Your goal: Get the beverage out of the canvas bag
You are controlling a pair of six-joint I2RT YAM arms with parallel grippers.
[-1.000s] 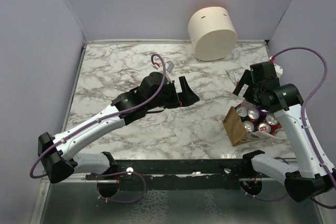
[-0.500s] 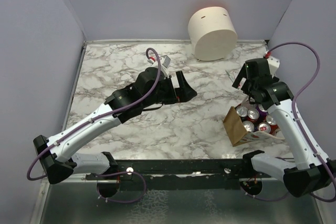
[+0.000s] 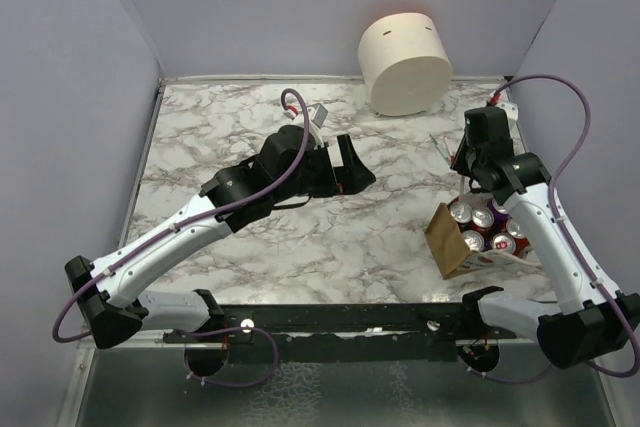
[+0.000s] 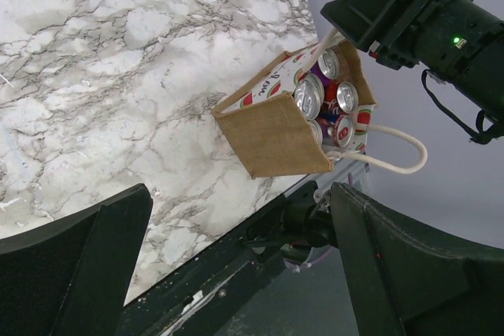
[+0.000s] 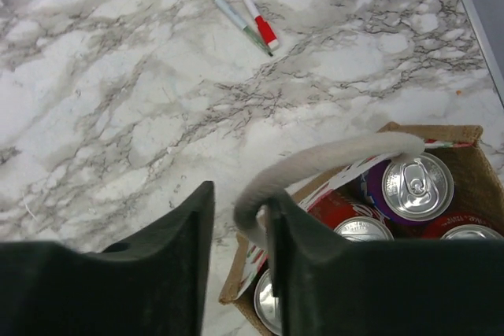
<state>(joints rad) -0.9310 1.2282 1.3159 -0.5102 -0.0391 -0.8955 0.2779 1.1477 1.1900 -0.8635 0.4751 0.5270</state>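
Right hand [image 5: 240, 201] sits narrow around the canvas bag's [image 4: 276, 139] limp rope handle [image 5: 315, 159]; a firm pinch is unclear. Left hand [image 4: 236, 251] gapes wide. Beverage cans [image 5: 416, 186] look rigid, slick and weighty, so grip one by its sides.

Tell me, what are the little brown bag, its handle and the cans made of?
The canvas bag looks like coarse woven cloth, matte tan, its weave showing. Its rope handle seems soft white cotton cord, fuzzy. The cans look like metal, probably aluminium: shiny silver tops with pull tabs.
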